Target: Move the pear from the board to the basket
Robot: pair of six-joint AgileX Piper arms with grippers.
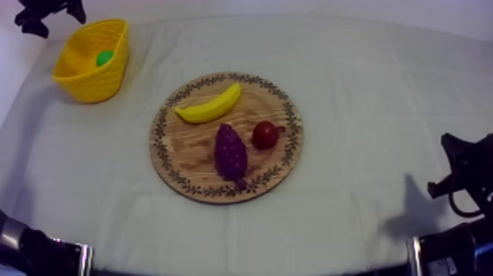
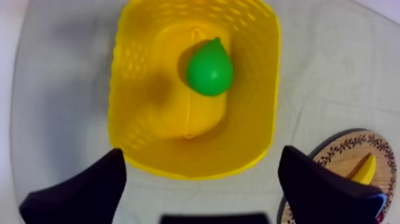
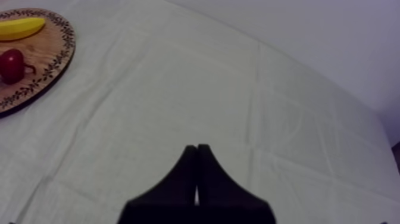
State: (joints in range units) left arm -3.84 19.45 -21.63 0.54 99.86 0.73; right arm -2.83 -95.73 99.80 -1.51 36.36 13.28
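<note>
count: one green toy pear, one yellow basket with little holes in its walls, one round wooden board with a patterned rim, one yellow toy banana, one purple bunch of toy grapes, one small red fruit. plus two grippers with black fingers, the left gripper and the right gripper.
pear looks: smooth and bright green, with a fat round body narrowing to a small pointed tip. plain all over, no marks i can spot.
pear spot: lying on the basket floor, off toward one wall. not on the board.
basket: far left corner of the grey-white cloth, well apart from the board.
board: roughly mid table. the banana lies along its far side, the grapes sit nearer the middle, and the red fruit is just beside the grapes on their right.
left gripper: hanging over the basket, fingers spread wide with nothing between them. the pear is down below the gap.
right gripper: low at the right side over bare cloth, fingers pressed together into a narrow wedge, gripping nothing. well away from the board.
</note>
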